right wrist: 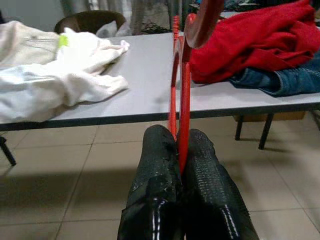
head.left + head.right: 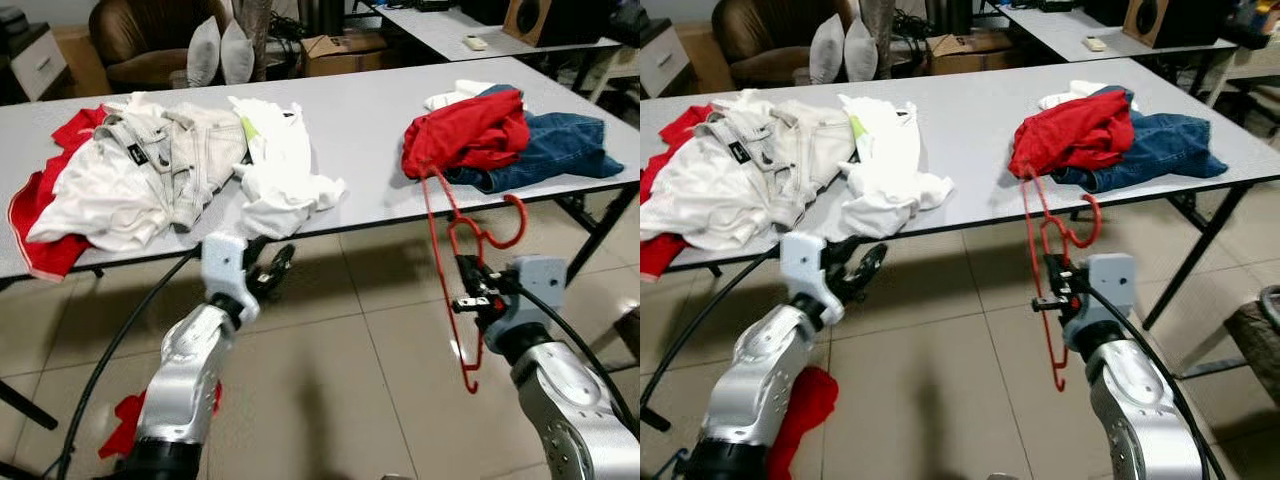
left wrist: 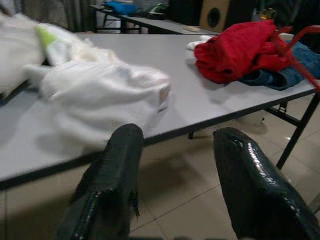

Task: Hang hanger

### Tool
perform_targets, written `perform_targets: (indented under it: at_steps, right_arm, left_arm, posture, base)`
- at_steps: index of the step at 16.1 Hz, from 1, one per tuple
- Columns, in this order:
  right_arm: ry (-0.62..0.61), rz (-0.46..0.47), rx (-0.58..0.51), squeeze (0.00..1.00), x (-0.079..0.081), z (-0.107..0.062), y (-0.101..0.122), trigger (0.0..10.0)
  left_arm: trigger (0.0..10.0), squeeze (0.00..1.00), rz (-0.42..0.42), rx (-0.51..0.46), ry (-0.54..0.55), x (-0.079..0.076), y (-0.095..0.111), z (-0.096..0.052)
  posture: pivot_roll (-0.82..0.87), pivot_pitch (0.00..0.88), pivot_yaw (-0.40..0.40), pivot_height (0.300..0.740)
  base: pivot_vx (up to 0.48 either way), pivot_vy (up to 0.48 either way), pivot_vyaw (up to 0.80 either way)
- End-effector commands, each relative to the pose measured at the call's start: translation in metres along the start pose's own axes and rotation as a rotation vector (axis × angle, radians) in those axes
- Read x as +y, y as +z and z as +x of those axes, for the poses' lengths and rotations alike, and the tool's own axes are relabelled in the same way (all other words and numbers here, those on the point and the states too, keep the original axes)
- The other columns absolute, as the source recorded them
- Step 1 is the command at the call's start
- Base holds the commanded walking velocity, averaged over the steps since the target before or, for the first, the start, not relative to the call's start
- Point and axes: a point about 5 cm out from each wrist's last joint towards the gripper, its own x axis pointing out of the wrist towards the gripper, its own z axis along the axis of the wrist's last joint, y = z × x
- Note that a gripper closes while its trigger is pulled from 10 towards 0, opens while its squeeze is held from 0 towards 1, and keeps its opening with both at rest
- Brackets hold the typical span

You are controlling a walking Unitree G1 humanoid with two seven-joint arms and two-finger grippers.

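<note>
We see the right gripper point(image 2: 468, 290) in front of the grey table point(image 2: 360, 130), below its near edge, and its two black fingers point(image 1: 160, 165) are pressed together on the red hanger point(image 2: 455, 270), so it holds the hanger firmly. The hanger stands almost upright in the air over the tiled floor point(image 2: 370, 370); its upper end is free in front of the table, clear of the red garment point(image 2: 470, 130). The hook of the hanger curves to the right, just under the table edge. The red garment lies on top of blue jeans point(image 2: 560, 145), and a small white cloth point(image 2: 455, 95) shows behind them. The left gripper point(image 2: 268, 272) is also low before the table edge, with its fingers point(image 3: 112, 175) spread wide and nothing between them. Just above it a white shirt point(image 2: 285, 170) hangs a little over the edge. Further to the left there is a heap of pale trousers point(image 2: 180, 145) and white clothes over a red cloth point(image 2: 40, 200). Behind the table stand a brown armchair point(image 2: 150, 40) with two pillows point(image 2: 220, 50), a cardboard box point(image 2: 340, 50) and a second table point(image 2: 470, 30). A red piece of cloth point(image 2: 805, 400) lies on the floor near the left arm.
</note>
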Motion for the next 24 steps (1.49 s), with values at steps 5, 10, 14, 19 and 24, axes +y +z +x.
perform_targets:
  at_steps: [5, 10, 14, 19, 24]
  right_arm:
    - [0.037, 0.018, 0.018, 0.00, 0.002, 0.005, -0.001, 10.0]
    - [0.077, 0.008, 0.028, 0.00, 0.002, 0.006, -0.003, 10.0]
    - [0.117, -0.001, 0.024, 0.00, 0.007, 0.008, -0.002, 10.0]
    - [0.136, -0.008, 0.029, 0.00, 0.009, 0.008, -0.003, 10.0]
    - [0.136, -0.008, 0.029, 0.00, 0.009, 0.008, -0.003, 10.0]
  left_arm:
    - [10.0, 1.00, 0.087, -0.058, 0.151, 0.020, 0.009, -0.010]
    - [10.0, 1.00, 0.117, -0.122, 0.275, 0.035, 0.019, -0.021]
    - [10.0, 1.00, 0.155, -0.157, 0.358, 0.043, 0.026, -0.027]
    - [10.0, 1.00, 0.169, -0.162, 0.373, 0.045, 0.027, -0.028]
    - [10.0, 1.00, 0.169, -0.162, 0.373, 0.045, 0.027, -0.028]
  posture:
    - [-0.20, 0.000, -0.006, 0.740]
    - [-0.18, 0.000, -0.035, 0.740]
    - [-0.17, 0.000, -0.040, 0.740]
    - [-0.17, 0.000, -0.040, 0.740]
    - [-0.17, 0.000, -0.040, 0.740]
  base:
    - [0.000, 0.000, -0.47]
    - [0.167, 0.000, -0.64]
    - [0.292, 0.000, 0.00]
    - [0.292, 0.000, 0.00]
    - [0.292, 0.000, 0.00]
